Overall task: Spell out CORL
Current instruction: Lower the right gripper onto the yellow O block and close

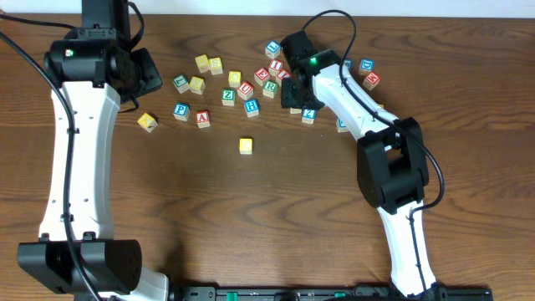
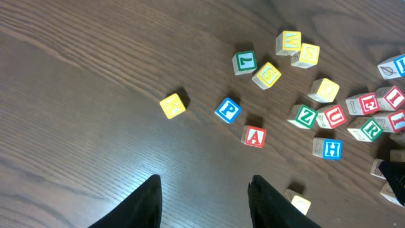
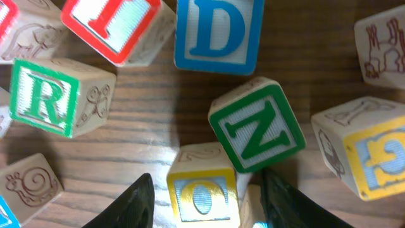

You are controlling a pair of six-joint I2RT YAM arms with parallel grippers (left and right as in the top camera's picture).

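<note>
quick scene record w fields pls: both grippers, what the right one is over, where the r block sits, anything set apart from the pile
left gripper: open, nothing between its fingers; P block and A block lie ahead of it
right gripper: open, fingers straddling the O block, not yet clamped
neighbour: green N block, askew, right beside the O block
R block: in the pile, left of the right gripper
set apart: yellow-topped cube, alone below the pile, letter unreadable

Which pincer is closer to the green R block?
Right. The right pincer hangs over the O block, with the R block nearby. The left pincer is far across the table, beyond the P block and the A block.
</note>
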